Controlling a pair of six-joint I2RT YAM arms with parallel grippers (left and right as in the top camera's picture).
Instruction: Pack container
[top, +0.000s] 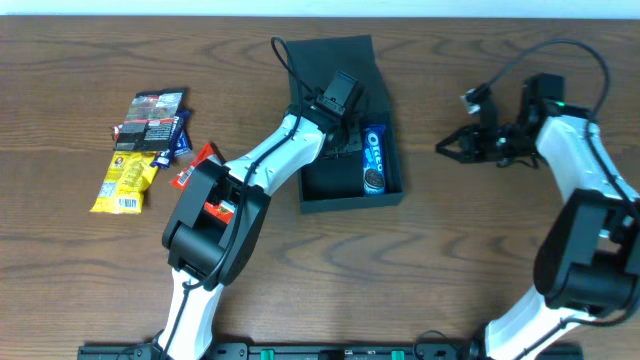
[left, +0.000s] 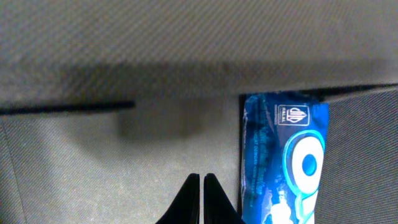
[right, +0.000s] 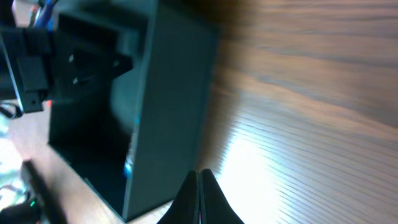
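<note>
The black container lies at the table's centre with its flap lid open toward the back. A blue Oreo packet lies inside along the right wall. My left gripper is down inside the box, left of the packet. In the left wrist view it is shut on nothing above the box floor, with the blue packet just to its right. My right gripper hovers over bare table right of the box, shut and empty. In the right wrist view it points at the container's outer wall.
Several snack packets lie at the left of the table: a yellow one, a black and red one, a blue one and a red one partly under my left arm. Bare wood surrounds the right arm.
</note>
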